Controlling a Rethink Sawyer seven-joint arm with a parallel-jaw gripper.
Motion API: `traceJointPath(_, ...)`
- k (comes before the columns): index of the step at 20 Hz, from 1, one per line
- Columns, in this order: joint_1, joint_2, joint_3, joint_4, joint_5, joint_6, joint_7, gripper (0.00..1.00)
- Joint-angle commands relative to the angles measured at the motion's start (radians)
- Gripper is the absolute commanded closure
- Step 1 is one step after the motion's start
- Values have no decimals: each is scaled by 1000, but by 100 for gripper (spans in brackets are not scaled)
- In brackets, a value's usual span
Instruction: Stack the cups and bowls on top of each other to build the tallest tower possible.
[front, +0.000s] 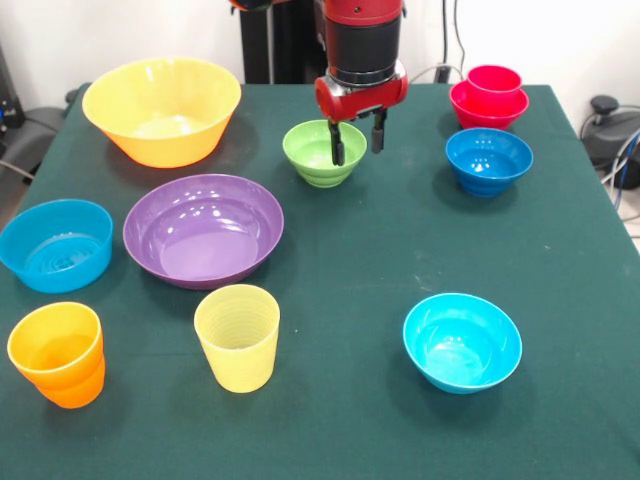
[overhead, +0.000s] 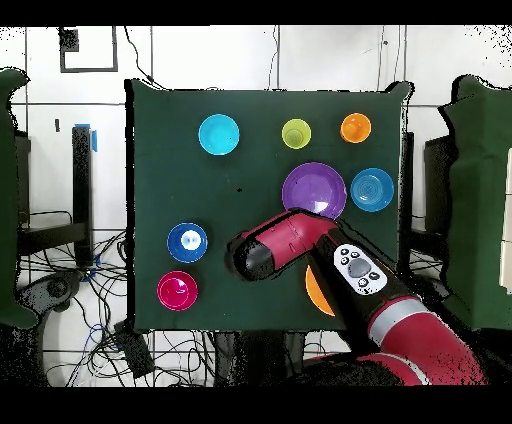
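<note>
Lime green bowl (front: 322, 152) sits at about 12 o'clock on the table (front: 400, 240) in the front view, and the gripper (front: 358, 142) hangs at its right rim, jaws released and straddling the wall, one finger inside, one outside. To do this step well, I judge it should sink a little lower before closing, so the thin rim does not slip out. The tower (front: 489, 95), a red tumbler nested in a small red bowl, stands at 1 o'clock, just behind the dark blue bowl (front: 488, 160). Every other container looks empty: purple bowl (front: 203, 230), yellow-orange bowl (front: 162, 108), cyan bowl (front: 462, 341), ribbed yellow cup (front: 238, 337).
</note>
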Motion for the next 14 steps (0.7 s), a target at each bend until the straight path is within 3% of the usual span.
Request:
traceJointPath(1, 19, 6, 17, -55, -57, 28, -123, 0)
traceJointPath(14, -4, -12, 5, 1, -28, 86, -144, 0)
